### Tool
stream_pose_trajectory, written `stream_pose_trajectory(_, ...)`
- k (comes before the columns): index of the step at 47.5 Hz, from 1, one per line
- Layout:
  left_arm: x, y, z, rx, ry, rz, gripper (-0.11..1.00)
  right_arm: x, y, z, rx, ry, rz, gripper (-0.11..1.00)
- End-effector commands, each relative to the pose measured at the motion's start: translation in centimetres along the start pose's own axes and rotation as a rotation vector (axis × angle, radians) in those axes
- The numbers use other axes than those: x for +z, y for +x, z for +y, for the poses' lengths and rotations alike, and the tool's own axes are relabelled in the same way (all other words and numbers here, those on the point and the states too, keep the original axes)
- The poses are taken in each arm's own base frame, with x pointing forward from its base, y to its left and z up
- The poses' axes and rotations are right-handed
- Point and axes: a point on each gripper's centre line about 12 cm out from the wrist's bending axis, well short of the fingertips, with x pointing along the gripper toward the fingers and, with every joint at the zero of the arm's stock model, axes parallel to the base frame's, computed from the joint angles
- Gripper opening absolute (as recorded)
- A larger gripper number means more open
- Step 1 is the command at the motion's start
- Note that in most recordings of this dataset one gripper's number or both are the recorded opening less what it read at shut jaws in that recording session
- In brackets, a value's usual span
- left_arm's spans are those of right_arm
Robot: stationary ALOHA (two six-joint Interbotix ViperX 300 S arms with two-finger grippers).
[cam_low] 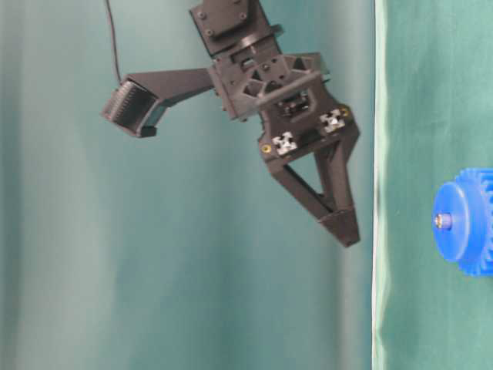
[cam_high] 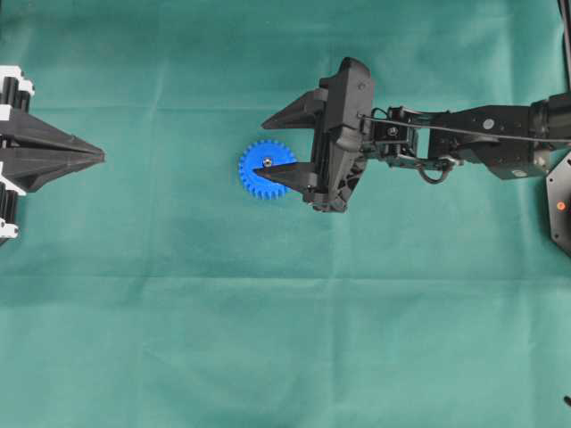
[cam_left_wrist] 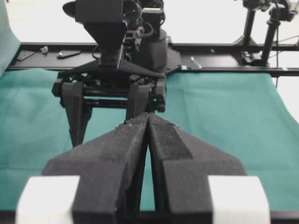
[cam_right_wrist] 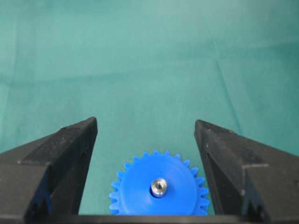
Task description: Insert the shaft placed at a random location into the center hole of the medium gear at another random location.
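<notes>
The blue medium gear lies flat on the green cloth, left of centre. The silver shaft stands upright in its center hole and fills it, with its top poking above the flat face. My right gripper is open and empty and hangs above the gear. One finger overlaps the gear's lower right edge in the overhead view. In the right wrist view the gear and shaft sit low between the spread jaws of the right gripper. The table-level view shows the gear and shaft. My left gripper is shut and empty at the far left; in the left wrist view its tips touch.
The green cloth covers the table. In the left wrist view the right arm faces the left gripper. A black rail with stands runs along the far table edge.
</notes>
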Motion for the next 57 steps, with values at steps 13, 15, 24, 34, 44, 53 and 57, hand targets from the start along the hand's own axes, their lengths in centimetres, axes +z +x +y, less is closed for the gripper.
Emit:
stream_pose_trajectory(13, 0.8, 0.3, 0.0, -0.002, 0.001, -0.017, 0.0, 1.5, -0.9, 0.2, 0.006, 0.013, -0.036, 0.83)
stream_pose_trajectory(15, 0.8, 0.3, 0.0, -0.002, 0.0, -0.017, 0.0, 1.5, -1.2, 0.2, 0.007, 0.011, -0.035, 0.83)
stream_pose_trajectory(24, 0.8, 0.3, 0.0, -0.002, 0.001, -0.017, 0.0, 1.6, -3.7, 0.1, 0.006, 0.015, -0.044, 0.83)
stream_pose_trajectory(34, 0.7, 0.3, 0.0, -0.002, 0.0, -0.015, 0.0, 1.4, -7.6, -0.1, 0.009, 0.016, -0.069, 0.83)
stream_pose_trajectory(44, 0.7, 0.3, 0.0, -0.002, 0.0, -0.011, 0.0, 0.5, -11.0, -0.3, 0.01, 0.02, -0.082, 0.83)
stream_pose_trajectory(53, 0.7, 0.3, 0.0, -0.002, 0.0, -0.008, 0.0, -0.1, -13.5, -0.3, 0.014, 0.021, -0.081, 0.83)
stream_pose_trajectory(57, 0.7, 0.2, 0.0, -0.002, 0.001, -0.009, 0.0, -0.3, -14.4, -0.4, 0.016, 0.022, -0.076, 0.83)
